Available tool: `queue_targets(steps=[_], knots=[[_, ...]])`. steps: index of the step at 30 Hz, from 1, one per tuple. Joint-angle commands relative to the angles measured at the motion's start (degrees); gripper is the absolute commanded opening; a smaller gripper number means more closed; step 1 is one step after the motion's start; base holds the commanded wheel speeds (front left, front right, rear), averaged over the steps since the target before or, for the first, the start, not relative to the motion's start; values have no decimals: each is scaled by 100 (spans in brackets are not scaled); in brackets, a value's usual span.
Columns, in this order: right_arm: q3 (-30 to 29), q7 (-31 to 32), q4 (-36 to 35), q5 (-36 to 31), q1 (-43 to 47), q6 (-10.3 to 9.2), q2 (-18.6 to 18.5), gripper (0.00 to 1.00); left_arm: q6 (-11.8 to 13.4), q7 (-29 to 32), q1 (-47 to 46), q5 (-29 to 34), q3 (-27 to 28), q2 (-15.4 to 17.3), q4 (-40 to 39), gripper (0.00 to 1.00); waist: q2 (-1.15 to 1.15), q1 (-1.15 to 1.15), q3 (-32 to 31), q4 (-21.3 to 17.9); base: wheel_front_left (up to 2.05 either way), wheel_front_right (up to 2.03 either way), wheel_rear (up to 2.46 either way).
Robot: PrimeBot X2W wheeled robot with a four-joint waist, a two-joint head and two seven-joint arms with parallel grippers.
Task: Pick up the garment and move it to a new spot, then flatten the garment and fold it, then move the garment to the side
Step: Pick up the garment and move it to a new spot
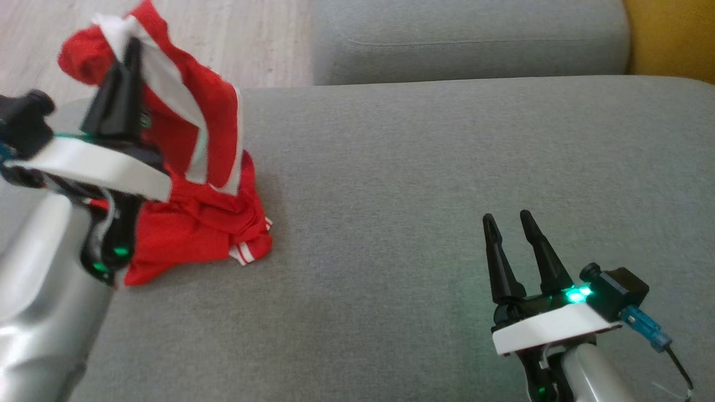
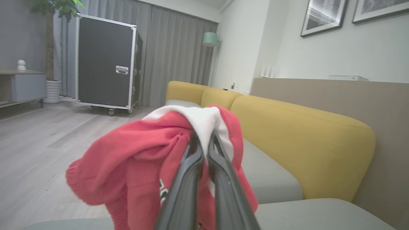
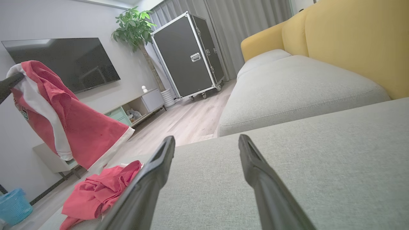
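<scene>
1. While the left gripper [image 1: 132,50] holds a white band of the garment [image 1: 192,134] up above the grey seat cushion [image 1: 424,184], its two dark fingers are pressed together with the cloth pinched between them.
2. The garment is red fabric with white stripes. It hangs from the closed fingers in a loose drape. Another red garment lies bunched on the cushion, on the robot's left side in the head view.
3. In the left wrist view, the fingers meet at their tips inside a fold of white and red cloth, which spills over on both sides of them.
4. The right gripper [image 1: 507,216] sits low at the right of the head view, well apart from the garment. Its fingers are spread wide with nothing between them, and they point across bare cushion.
5. The right wrist view shows the garment hanging at the far left, and a crumpled red heap below it near the cushion's edge.
6. Beyond the seat cushion lies a second grey cushion [image 1: 469,39], with a yellow backrest [image 2: 303,143] running alongside the second one only.
7. Around the sofa there is a pale wooden floor [image 1: 251,33], a black wheeled case [image 2: 105,64] with metal edges, a potted plant [image 3: 134,22], a dark television [image 3: 64,60] on the wall, and a blue basket [image 3: 12,207] on the floor.
</scene>
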Motion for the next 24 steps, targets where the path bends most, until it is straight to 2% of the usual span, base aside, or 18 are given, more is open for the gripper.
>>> queue_targets(steps=[1,6,11,13,16,22,23,24], knots=[[143,-62,-181,44,-128,-4,-27,100,77,80,-182,60,172,249,-379,0,0,1,-8,-90,0,0,0],[171,-62,-218,204,-185,-4,-27,100,239,316,-66,115,-3,223,-1033,0,0,1,40,-404,0,0,0],[210,-62,-287,231,-288,-4,-27,100,323,593,-95,109,-210,106,-1415,0,0,1,194,-915,0,0,0],[218,-62,-316,238,-318,-4,-27,100,332,653,-114,124,-261,91,-1442,0,0,1,242,-1044,0,0,0],[224,-62,-424,295,-408,-4,-27,100,324,809,-199,252,-454,71,-1423,0,0,1,399,-1443,0,0,0],[264,-62,-673,492,-528,-4,-27,100,215,970,-485,447,-825,-174,-961,0,0,1,728,-2157,0,0,0],[290,-62,-709,518,-547,-4,-27,100,201,938,-572,502,-855,-222,-837,65,0,1,785,-2259,0,0,0],[298,-62,-741,542,-557,-4,-27,100,175,884,-664,554,-884,-281,-697,100,0,1,824,-2329,0,0,0]])
